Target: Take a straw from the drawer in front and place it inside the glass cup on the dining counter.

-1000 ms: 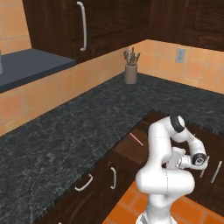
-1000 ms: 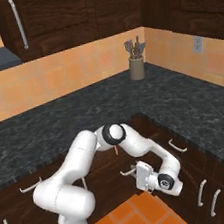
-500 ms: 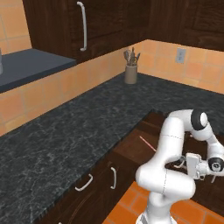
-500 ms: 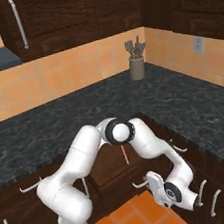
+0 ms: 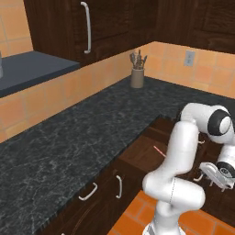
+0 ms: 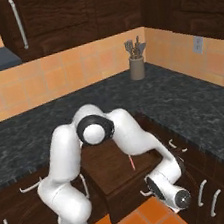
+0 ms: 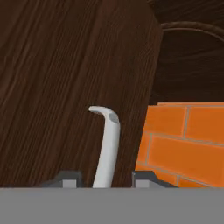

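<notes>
The drawer [image 6: 118, 176] stands further out of the cabinet run than it did a second ago, its dark wood tray now well clear of the black speckled tabletop [image 5: 92, 133]. The arm has swung low with it: the white elbow that was tucked near the tabletop edge now arches over the open drawer, and the claw [image 6: 148, 192] sits down at the drawer's front face, close to the orange tile floor [image 6: 144, 220].

From the hand view, the claw [image 7: 104, 177] has the drawer's silver handle [image 7: 107, 144] running up between its two dark tips, one tip on each side of the bar. The tips stand wide apart about it; whether they actually press on the metal I cannot tell.

The straw [image 6: 131, 161] lies flat on the drawer floor, toward the right side of the tray, a thin reddish line under the arm's forearm. In the left base view the straw [image 5: 159, 151] shows just beside the arm's upright white link.

Room is tight below: the drawer front hangs over the floor tiles with neighbouring cabinet handles [image 6: 209, 198] just to the right of the wrist. Above the drawer, the tabletop lip runs close along both sides of the opening. A utensil crock [image 5: 137, 77] stands far back by the tiled wall, well apart from the arm.
</notes>
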